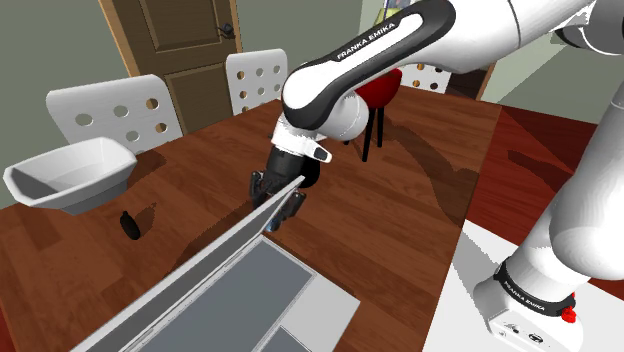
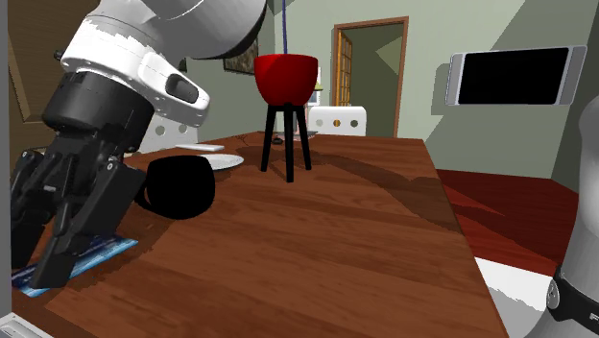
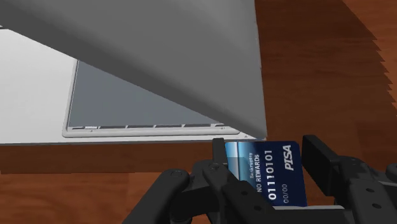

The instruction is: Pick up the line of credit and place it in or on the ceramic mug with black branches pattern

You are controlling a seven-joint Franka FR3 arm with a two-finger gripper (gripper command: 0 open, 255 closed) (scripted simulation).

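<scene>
The end effector (image 3: 264, 154) pinches the blue card (image 3: 270, 181) by its two long edges, low in the wrist frame. In the second exterior view the card sits at the lower left, low over the table (image 2: 336, 240) and well in from its edges. The mug (image 2: 180, 187), drawn plain black, stands just beyond at centre left; its inside is hidden. A white bowl (image 1: 70, 178) sits at the shoulder view's left. The open laptop (image 3: 159, 57) has its corner just beside the card, its lid slanting over it. Bare wood spreads across the right of the second exterior view.
</scene>
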